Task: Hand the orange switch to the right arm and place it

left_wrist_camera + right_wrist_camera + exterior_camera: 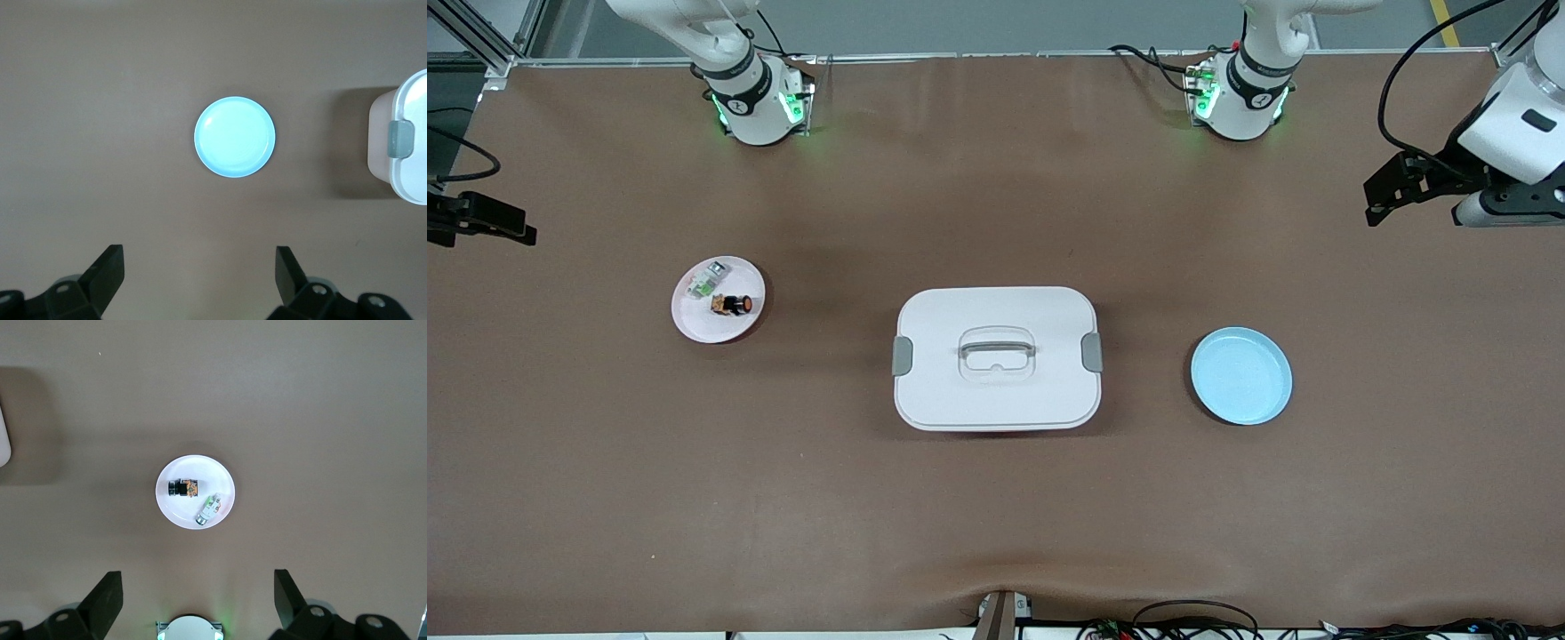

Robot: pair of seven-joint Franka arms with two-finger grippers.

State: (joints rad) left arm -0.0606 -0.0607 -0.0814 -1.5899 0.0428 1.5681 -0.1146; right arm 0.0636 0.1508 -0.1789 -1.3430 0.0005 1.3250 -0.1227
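The orange switch (pixel 734 305) is a tiny black stub with an orange cap. It lies on its side on a small pale pink plate (pixel 694 324) toward the right arm's end of the table. In the right wrist view the orange switch (pixel 182 488) rests on that plate (pixel 180 513). My right gripper (pixel 198 580) hangs open and empty high above it, and shows at the edge of the front view (pixel 516 227). My left gripper (pixel 200 257) is open and empty too, held high near the light blue plate (pixel 234 137), by the table's end (pixel 1372 203).
A small whitish-clear part with green (pixel 704 282) shares the pink plate. A white lidded box (pixel 925 400) with grey clasps and a handle sits mid-table. The light blue plate (pixel 1241 375) lies bare toward the left arm's end. Both arm bases (pixel 756 107) (pixel 1240 98) stand farthest from the front camera.
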